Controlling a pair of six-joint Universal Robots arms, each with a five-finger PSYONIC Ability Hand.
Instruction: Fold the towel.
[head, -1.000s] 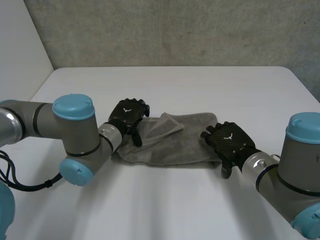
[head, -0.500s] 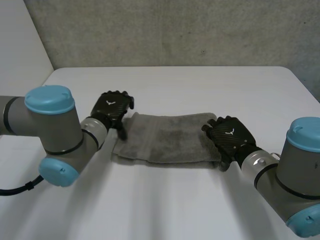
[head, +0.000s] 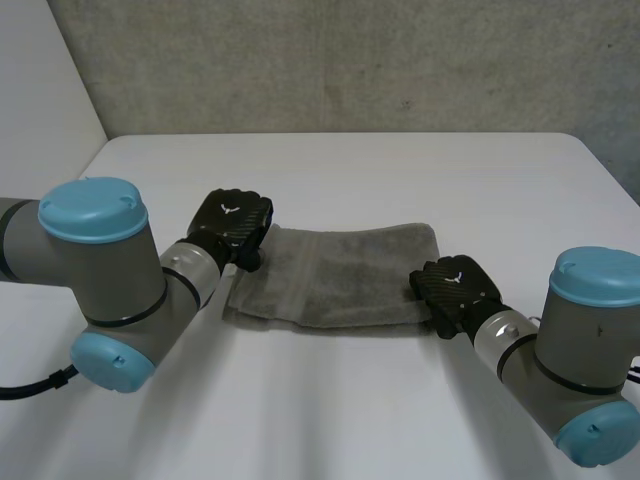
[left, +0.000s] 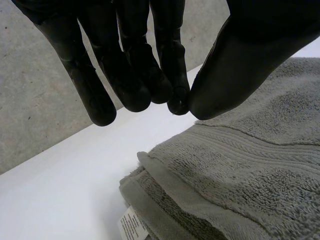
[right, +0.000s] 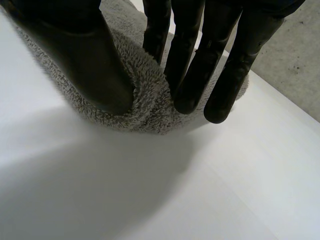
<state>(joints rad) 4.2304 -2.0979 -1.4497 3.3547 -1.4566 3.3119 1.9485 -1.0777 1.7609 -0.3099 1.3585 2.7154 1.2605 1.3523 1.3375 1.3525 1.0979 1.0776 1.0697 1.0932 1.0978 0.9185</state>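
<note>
Nearest my camera, the counter (head: 330, 400) is bare white, and just beyond that strip the right robot hand (head: 455, 290) sits on the right end of the towel (head: 340, 275). Its own wrist view shows thumb and fingers (right: 187, 95) dug into the pile with a ridge of cloth bunched between them, so I read it as pinching that end. I think the pinch anchors the strip, or readies that end to be carried over. The towel lies across the middle of the counter as a long, flat grey band. I judge the lengthwise fold done and the crosswise fold not yet made. On the other end, at the far corner, the left robot hand (head: 232, 220) points nearly level over the cloth. In its wrist view the fingertips and thumb are pressed together just above the towel with no cloth between them. I take that as lined up over the corner rather than gripping it. Below those tips the stacked layers show at the towel's edge, with a small white label (left: 131, 224) tucked at the corner. That tells me I must catch every layer there. Beyond the towel the counter runs clear to the grey wall (head: 350, 60).
</note>
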